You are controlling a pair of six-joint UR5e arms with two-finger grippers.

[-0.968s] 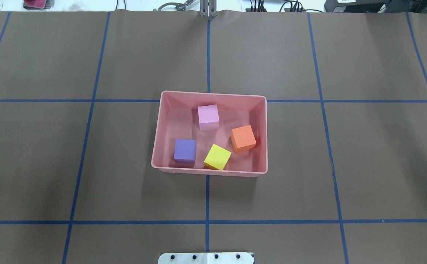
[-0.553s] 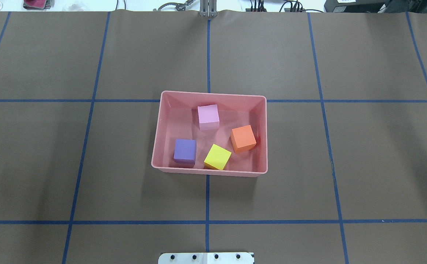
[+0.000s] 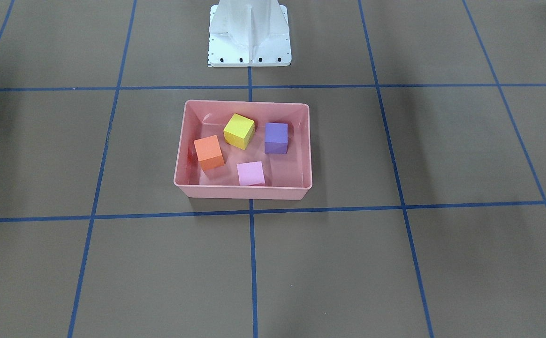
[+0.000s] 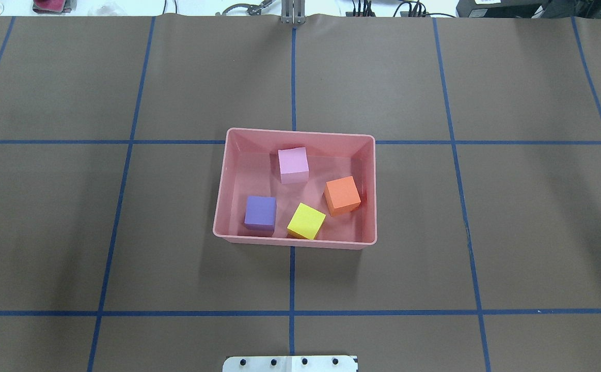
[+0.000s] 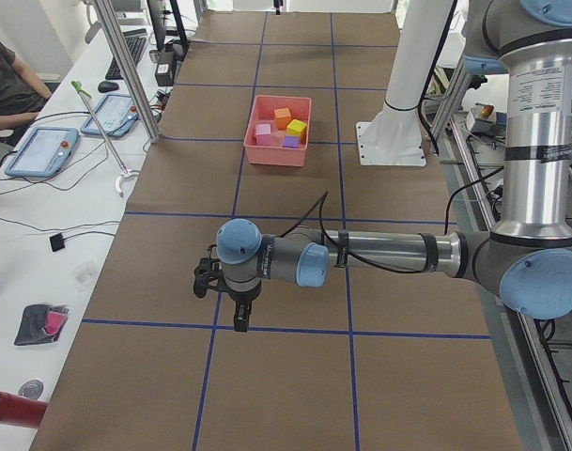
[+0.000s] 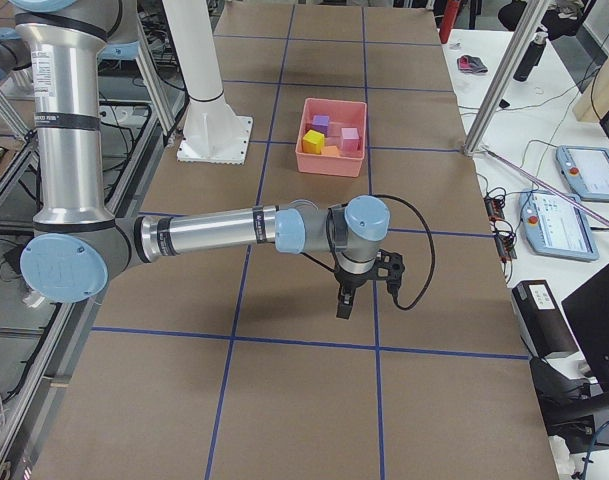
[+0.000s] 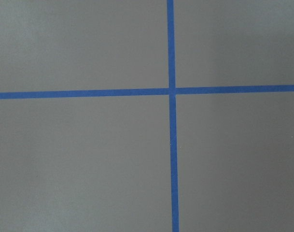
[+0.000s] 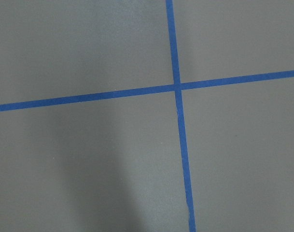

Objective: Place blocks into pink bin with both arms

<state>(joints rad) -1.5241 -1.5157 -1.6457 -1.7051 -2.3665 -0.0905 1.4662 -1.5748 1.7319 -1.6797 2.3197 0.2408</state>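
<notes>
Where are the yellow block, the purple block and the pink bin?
yellow block (image 4: 306,220), overhead view, middle of its top face.
purple block (image 4: 260,211), overhead view, middle of its top face.
pink bin (image 4: 331,144), overhead view, its far inner wall.

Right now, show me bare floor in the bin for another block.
Widest bare patch in the bin: far-left corner, between left wall, pink block and purple block. Smaller: far-right corner, beyond the orange block. Crowded along the near wall, around the yellow block.
</notes>
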